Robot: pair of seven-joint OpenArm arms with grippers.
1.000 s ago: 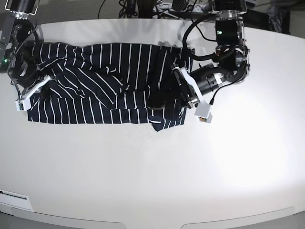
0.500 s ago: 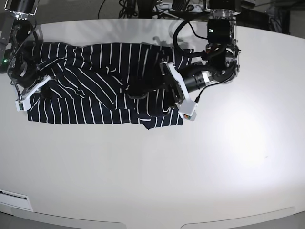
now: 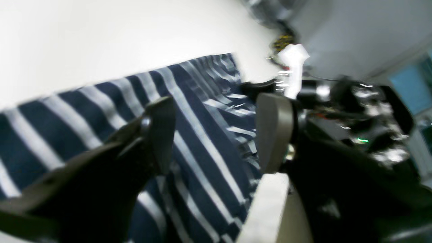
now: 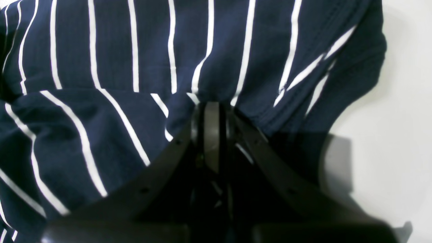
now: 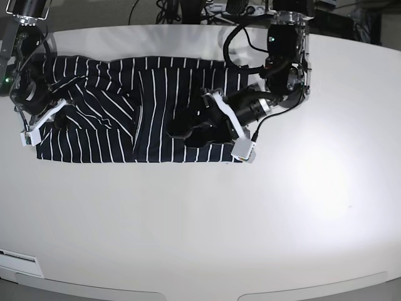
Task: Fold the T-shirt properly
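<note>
The T-shirt (image 5: 113, 100), dark navy with thin white stripes, lies in a long band across the far side of the white table (image 5: 200, 219). Its right part is folded over to the left, stripes running upright. My left gripper (image 5: 186, 130) is over that folded part. In the left wrist view it (image 3: 216, 135) is open, with the striped cloth (image 3: 202, 111) lying under the gap. My right gripper (image 5: 57, 120) is at the shirt's left end. In the right wrist view it (image 4: 211, 104) is shut on a pinch of the T-shirt (image 4: 135, 50).
Cables and dark equipment (image 5: 188, 9) stand behind the table's far edge. Bare white tabletop lies in front of the shirt and to its right (image 5: 338, 157). The table's front edge (image 5: 200, 285) curves along the bottom of the base view.
My left arm has moved left across the shirt, carrying the right end over; the cloth now lies flatter and its lower right corner is squared. The right arm has not moved.
</note>
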